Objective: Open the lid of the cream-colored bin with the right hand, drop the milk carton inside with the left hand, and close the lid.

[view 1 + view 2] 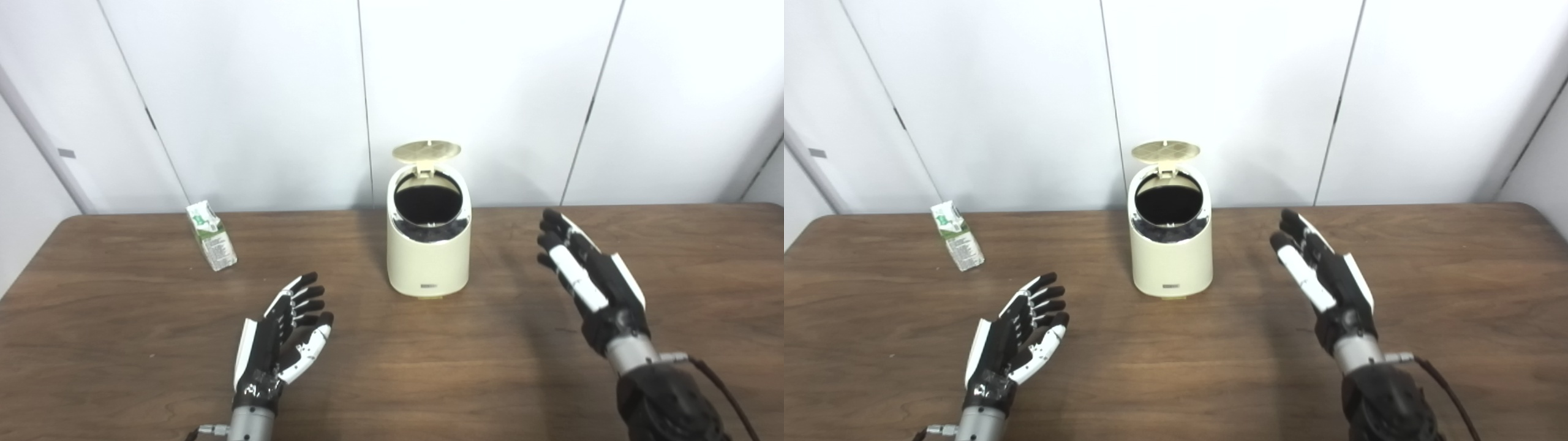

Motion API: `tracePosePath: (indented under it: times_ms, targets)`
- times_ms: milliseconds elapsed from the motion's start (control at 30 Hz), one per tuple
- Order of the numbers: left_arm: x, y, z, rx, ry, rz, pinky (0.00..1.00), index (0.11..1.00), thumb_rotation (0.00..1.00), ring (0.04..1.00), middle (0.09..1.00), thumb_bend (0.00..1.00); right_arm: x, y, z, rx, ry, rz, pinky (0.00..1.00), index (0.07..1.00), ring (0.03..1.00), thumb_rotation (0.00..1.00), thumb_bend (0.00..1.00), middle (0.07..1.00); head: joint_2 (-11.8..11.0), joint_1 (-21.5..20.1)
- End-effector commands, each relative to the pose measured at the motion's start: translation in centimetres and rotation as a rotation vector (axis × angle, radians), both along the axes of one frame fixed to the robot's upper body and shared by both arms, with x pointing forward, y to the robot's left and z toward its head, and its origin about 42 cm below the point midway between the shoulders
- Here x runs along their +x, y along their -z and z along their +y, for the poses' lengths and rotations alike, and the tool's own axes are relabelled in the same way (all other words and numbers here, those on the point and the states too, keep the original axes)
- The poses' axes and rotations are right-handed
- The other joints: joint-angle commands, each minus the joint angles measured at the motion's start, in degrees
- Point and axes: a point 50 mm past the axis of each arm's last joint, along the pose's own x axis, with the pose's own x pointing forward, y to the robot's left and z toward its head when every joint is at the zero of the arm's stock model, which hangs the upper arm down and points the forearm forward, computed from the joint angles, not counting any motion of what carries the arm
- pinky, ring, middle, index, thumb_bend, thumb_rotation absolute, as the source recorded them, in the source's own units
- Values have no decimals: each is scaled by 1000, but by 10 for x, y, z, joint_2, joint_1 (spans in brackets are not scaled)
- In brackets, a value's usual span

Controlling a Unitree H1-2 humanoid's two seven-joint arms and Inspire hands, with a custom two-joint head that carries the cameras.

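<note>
On the brown wooden worktop [122, 318] stood the cream-colored round bin [428, 260], its lid [426, 150] flipped up, dark liner inside. Well left, the green-and-white milk carton [212, 235] stood tilted, top leaning left. Left robot hand [278, 339] and right robot hand [585, 282] were empty, fingers spread.

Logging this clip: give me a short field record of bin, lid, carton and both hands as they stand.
bin: cream-colored bin upright at table centre
lid: lid raised, opening exposed
carton: milk carton on the table, left of the bin, untouched
left hand: left hand open, empty, short of the carton
right hand: right hand open, empty, right of the bin
</note>
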Motion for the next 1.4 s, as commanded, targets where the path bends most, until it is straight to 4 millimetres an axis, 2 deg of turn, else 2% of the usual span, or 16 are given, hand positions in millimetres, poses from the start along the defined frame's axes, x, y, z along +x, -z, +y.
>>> tracePosePath:
  times_ms: [0, 167, 300, 433, 500, 567, 700, 800, 900, 933, 1067, 1167, 1300, 1367]
  targets:
    - [-10, 14, 8, 16, -14, 46, 679, 867, 244, 741, 787, 369, -6, -7, -3, -11, 22, -75, 886, 884, 908, 645, 553, 915, 0, -1]
    - [-8, 14, 11, 14, -15, 40, 677, 867, 231, 740, 786, 365, -19, 8, -8, -73, 61, -75, 845, 886, 893, 676, 569, 907, -2, 3]
    - [-8, 13, 13, 5, -16, 35, 699, 864, 239, 747, 790, 386, -27, 14, -8, -144, 79, -78, 839, 889, 874, 702, 521, 898, -2, 3]
    - [-9, 11, 16, -23, -22, 27, 696, 859, 174, 749, 789, 407, -34, 19, -8, -170, 78, -81, 845, 889, 884, 690, 493, 907, -5, 9]
    - [-10, 6, 18, -25, -22, 32, 703, 862, 173, 754, 794, 429, -36, 21, -10, -176, 84, -86, 844, 889, 886, 678, 499, 909, -6, 14]
    - [-10, -3, 23, -18, -7, 42, 756, 898, 170, 788, 818, 477, -37, 24, -14, -183, 91, -95, 839, 891, 886, 657, 494, 909, -7, 23]
    - [-10, -27, 34, 124, -36, 35, 797, 935, 199, 797, 825, 621, -39, 29, -21, -174, 96, -95, 846, 895, 885, 657, 521, 904, -9, 46]
    - [-10, -43, 46, 165, -82, 26, 771, 929, 181, 801, 832, 680, -39, 34, -26, -167, 79, -95, 831, 897, 879, 653, 524, 902, -13, 62]
    - [-10, -50, 59, 186, -123, 2, 773, 915, 163, 791, 820, 722, -40, 39, -31, -184, 61, -98, 808, 899, 873, 649, 527, 900, -17, 81]
    - [-9, -52, 63, 188, -138, 0, 809, 913, 174, 798, 821, 753, -40, 40, -32, -189, 57, -98, 805, 895, 869, 655, 525, 896, -17, 84]
    - [-7, -57, 75, 179, -187, -3, 842, 915, 174, 796, 831, 795, -40, 43, -41, -188, 45, -91, 830, 904, 883, 661, 531, 903, -24, 118]
    - [-2, -58, 83, 169, -227, -15, 789, 906, 157, 782, 822, 811, -38, 42, -45, -187, 47, -86, 839, 910, 884, 629, 524, 901, -31, 138]
    - [9, -64, 96, 197, -264, -22, 822, 900, 178, 788, 823, 801, -39, 41, -46, -156, 40, -74, 875, 922, 901, 612, 490, 911, -39, 154]
    - [13, -67, 101, 199, -273, -32, 821, 899, 169, 784, 824, 781, -40, 40, -45, -147, 37, -69, 884, 924, 910, 608, 506, 916, -44, 163]
